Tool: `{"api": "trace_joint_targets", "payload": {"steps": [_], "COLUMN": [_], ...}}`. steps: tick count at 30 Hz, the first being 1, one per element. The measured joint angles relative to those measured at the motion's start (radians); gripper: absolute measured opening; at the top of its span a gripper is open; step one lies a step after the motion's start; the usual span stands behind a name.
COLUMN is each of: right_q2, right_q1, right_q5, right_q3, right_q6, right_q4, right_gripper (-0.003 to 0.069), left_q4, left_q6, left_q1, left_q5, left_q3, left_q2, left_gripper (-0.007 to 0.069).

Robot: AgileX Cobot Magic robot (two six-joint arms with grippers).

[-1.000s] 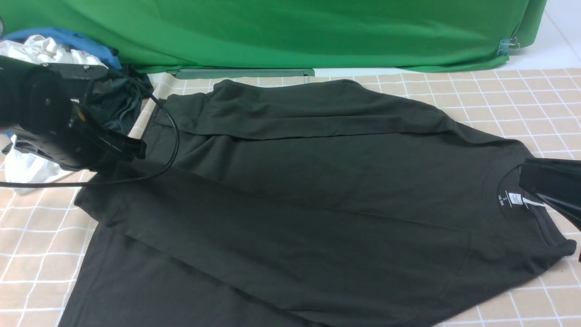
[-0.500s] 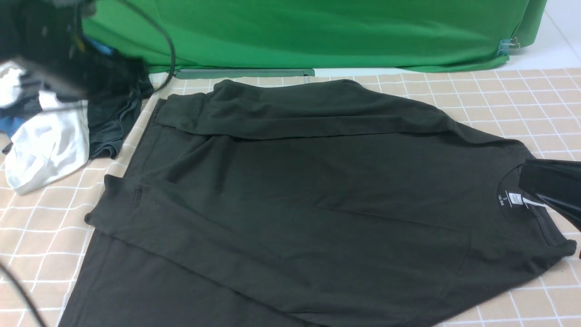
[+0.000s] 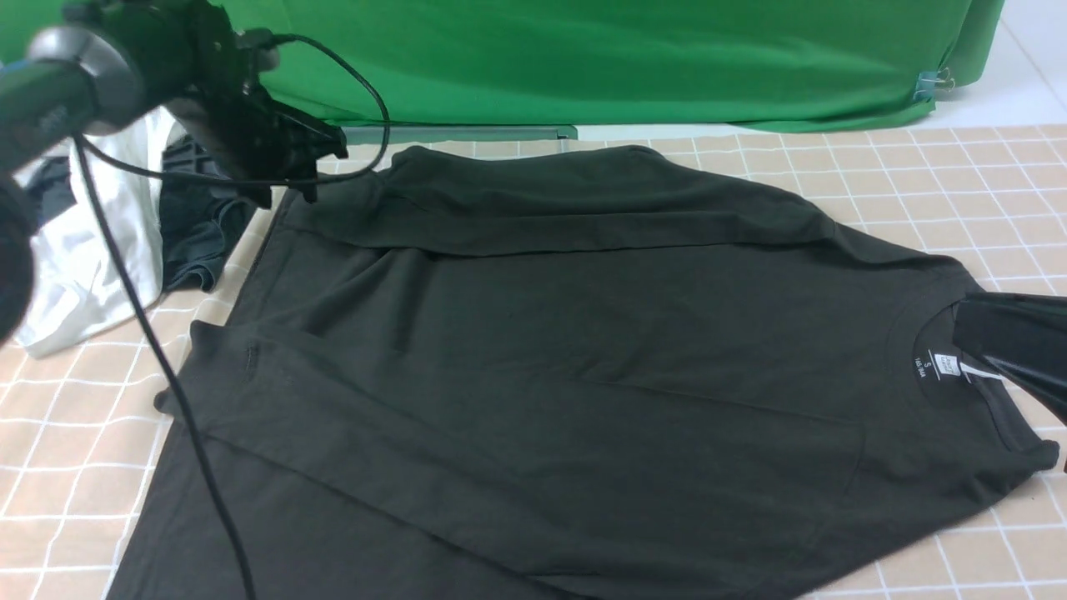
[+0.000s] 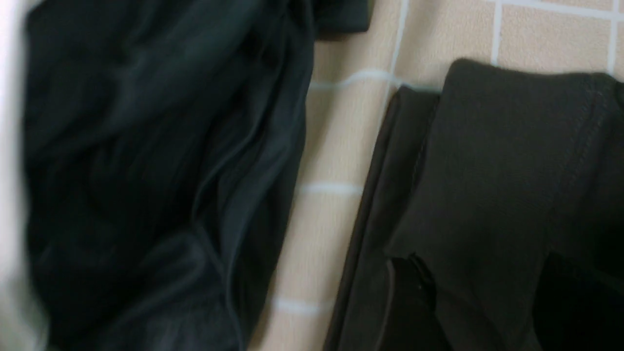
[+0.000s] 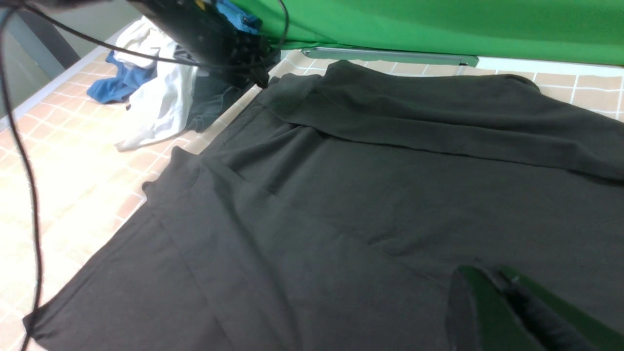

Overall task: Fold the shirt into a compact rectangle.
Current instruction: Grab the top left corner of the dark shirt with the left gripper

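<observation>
The black shirt (image 3: 542,350) lies spread on the checked tablecloth, neck to the right with its white neck label (image 3: 944,364) showing. Both sleeves are folded in across the body. My left gripper (image 3: 321,167) hovers at the shirt's far left corner. In the left wrist view the left gripper (image 4: 480,273) stands open, its dark fingers (image 4: 404,292) on either side of a folded cuff of the shirt (image 4: 497,161). My right gripper (image 3: 957,321) is shut, its tip at the collar. In the right wrist view the right gripper (image 5: 487,275) points across the shirt (image 5: 365,195).
A white garment (image 3: 83,250) and a dark grey-teal garment (image 3: 200,225) are heaped left of the shirt, with blue cloth (image 5: 114,85) behind. A green backdrop (image 3: 583,58) closes the far side. The left arm's cable (image 3: 167,358) hangs over the shirt's left edge.
My left gripper has let go of the near sleeve end, which now lies flat. It swung to the shirt's far left corner. The right gripper has not moved.
</observation>
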Motion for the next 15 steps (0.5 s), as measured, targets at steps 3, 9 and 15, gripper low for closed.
{"api": "trace_joint_targets", "payload": {"steps": [3, 9, 15], "right_q2": [0.0, 0.0, 0.0], "right_q1": [0.0, 0.0, 0.0], "right_q5": [0.0, 0.0, 0.0], "right_q3": [0.0, 0.0, 0.0], "right_q6": [0.0, 0.002, 0.0], "right_q4": [0.0, 0.001, 0.001], "right_gripper": [0.0037, 0.0037, 0.0037], "left_q4": [-0.002, -0.006, -0.008], "left_q6": [0.024, 0.063, 0.086], "left_q1": [0.0, 0.0, 0.0], "left_q5": [-0.034, -0.075, -0.079], "left_q3": [-0.035, -0.042, -0.052], "left_q2": [0.051, 0.093, 0.11], "left_gripper": [0.0342, 0.0343, 0.0321]}}
